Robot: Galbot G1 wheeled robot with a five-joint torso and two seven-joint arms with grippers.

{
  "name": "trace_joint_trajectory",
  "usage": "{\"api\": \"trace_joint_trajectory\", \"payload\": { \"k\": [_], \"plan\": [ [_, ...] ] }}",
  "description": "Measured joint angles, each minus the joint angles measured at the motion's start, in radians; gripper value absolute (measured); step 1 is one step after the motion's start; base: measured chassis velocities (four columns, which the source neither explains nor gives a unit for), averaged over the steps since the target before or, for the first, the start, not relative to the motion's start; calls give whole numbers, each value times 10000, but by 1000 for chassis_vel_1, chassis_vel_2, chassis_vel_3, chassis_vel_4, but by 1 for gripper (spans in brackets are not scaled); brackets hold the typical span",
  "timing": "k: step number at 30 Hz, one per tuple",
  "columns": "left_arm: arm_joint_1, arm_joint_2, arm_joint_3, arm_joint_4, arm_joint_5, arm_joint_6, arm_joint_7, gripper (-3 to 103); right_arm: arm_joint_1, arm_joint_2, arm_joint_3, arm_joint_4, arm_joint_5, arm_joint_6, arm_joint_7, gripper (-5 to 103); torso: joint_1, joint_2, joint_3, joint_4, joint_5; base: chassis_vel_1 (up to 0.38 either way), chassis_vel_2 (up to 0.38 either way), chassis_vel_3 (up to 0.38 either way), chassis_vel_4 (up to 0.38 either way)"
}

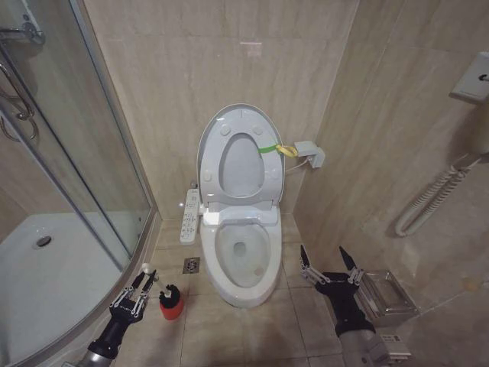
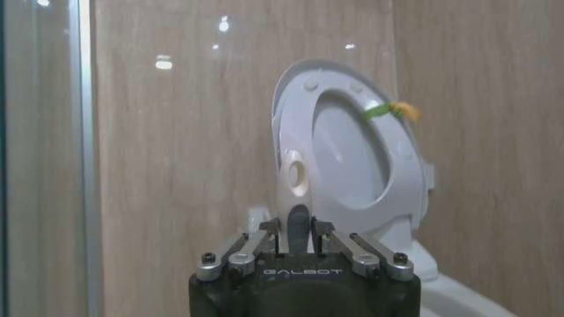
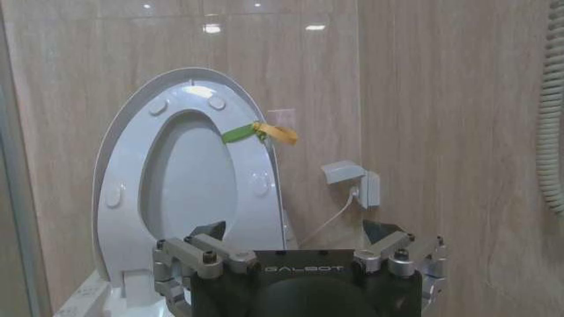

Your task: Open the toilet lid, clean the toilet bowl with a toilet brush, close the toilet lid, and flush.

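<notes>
The toilet lid (image 1: 241, 164) (image 2: 352, 152) (image 3: 189, 178) stands upright against the back wall, and the white ring seat (image 1: 221, 149) is raised in front of it. A yellow-green strap (image 1: 273, 149) hangs off its edge. Below them the toilet bowl (image 1: 220, 264) lies uncovered. A dark round bristle head of the toilet brush (image 1: 170, 290) sits in a red holder cup (image 1: 173, 309) on the floor, left of the bowl. My left gripper (image 1: 147, 275) (image 2: 300, 228) is closed on the brush's white handle just left of the cup. Right of the bowl, my right gripper (image 1: 330, 264) (image 3: 295, 234) is open and empty.
A glass shower enclosure (image 1: 76, 191) curves along the left. A white button panel (image 1: 189, 216) sits beside the bowl, with a floor drain (image 1: 191, 264) below it. On the right are a tiled wall, a coiled hose (image 1: 428, 199), a metal tray (image 1: 386, 294) and a wall box (image 1: 312, 153).
</notes>
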Motion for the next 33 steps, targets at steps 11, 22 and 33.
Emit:
{"api": "trace_joint_trajectory", "payload": {
  "k": [11, 22, 33],
  "plan": [
    [-779, 1044, 445, -515, -935, 674, 20, 24, 0, 0, 0, 0, 0, 0, 0, 100, 0, 0, 0, 0, -1, 0, 0, 0, 0],
    [-2568, 2228, 1310, 68, -1873, 1279, 154, 24, 0, 0, 0, 0, 0, 0, 0, 100, 1, 0, 1, -2, -3, 0, 0, 0, 0],
    [-3738, 2736, 2492, 603, -2365, 1536, 375, 24, 0, 0, 0, 0, 0, 0, 0, 100, 1, -1, 1, -1, -1, 0, 0, 0, 0]
  ]
}}
